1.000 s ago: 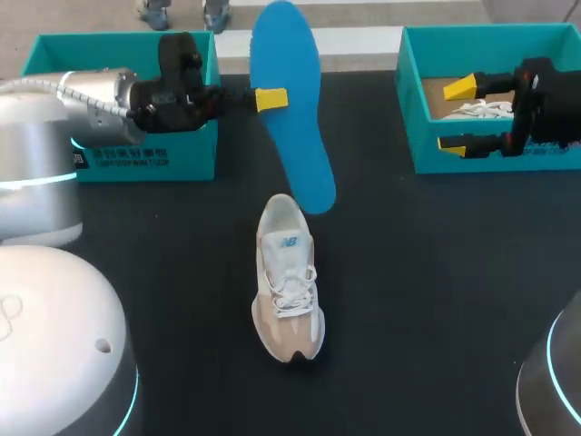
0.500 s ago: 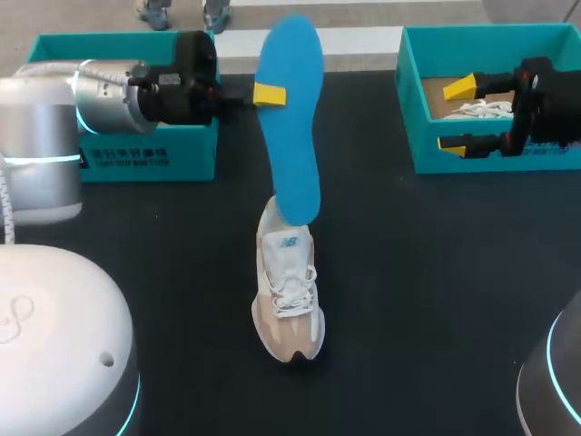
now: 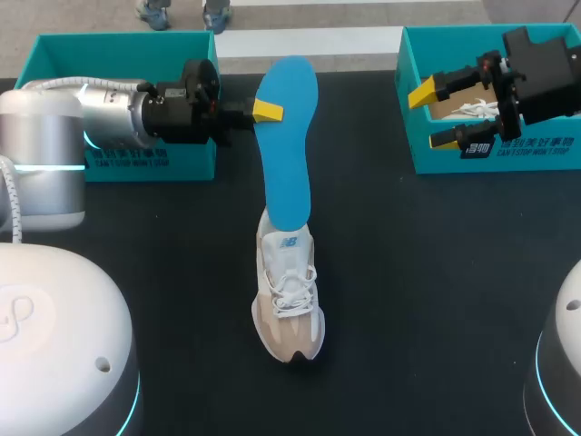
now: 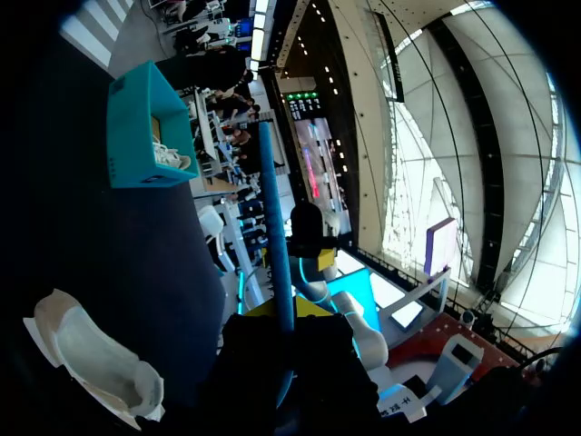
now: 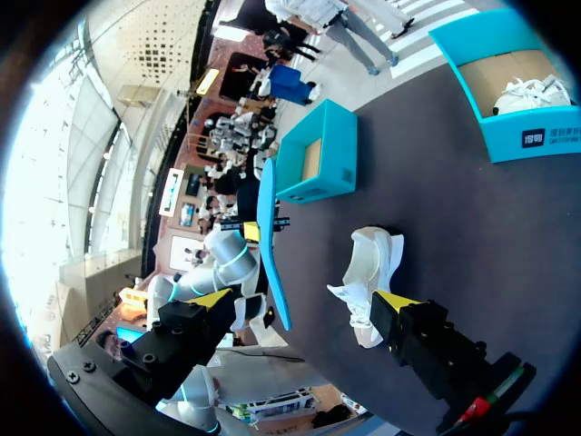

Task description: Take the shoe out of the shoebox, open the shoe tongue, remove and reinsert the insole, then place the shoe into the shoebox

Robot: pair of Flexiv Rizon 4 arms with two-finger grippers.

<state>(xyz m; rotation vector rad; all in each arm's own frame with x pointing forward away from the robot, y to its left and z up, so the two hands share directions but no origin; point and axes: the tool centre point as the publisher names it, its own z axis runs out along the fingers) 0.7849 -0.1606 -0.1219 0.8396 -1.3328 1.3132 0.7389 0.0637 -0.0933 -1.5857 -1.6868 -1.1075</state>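
Left pincer [image 3: 265,111], upper centre, clenches the blue insole [image 3: 289,154], whose lower end meets the collar of the white sneaker [image 3: 289,300] mid-frame. Right pincer [image 3: 434,115] hangs spread and empty over the upper-right shoebox [image 3: 554,156]. Reinsertion looks under way; next, the insole needs feeding down inside.

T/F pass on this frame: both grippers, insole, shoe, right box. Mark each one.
1. The left gripper holds the blue insole. True.
2. The shoe sits inside a shoebox. False: it stands on the table, in the open.
3. The right gripper is shut on a shoe. False: it is open and empty, beside the right shoebox.
4. The right shoebox has a second shoe in it. True.
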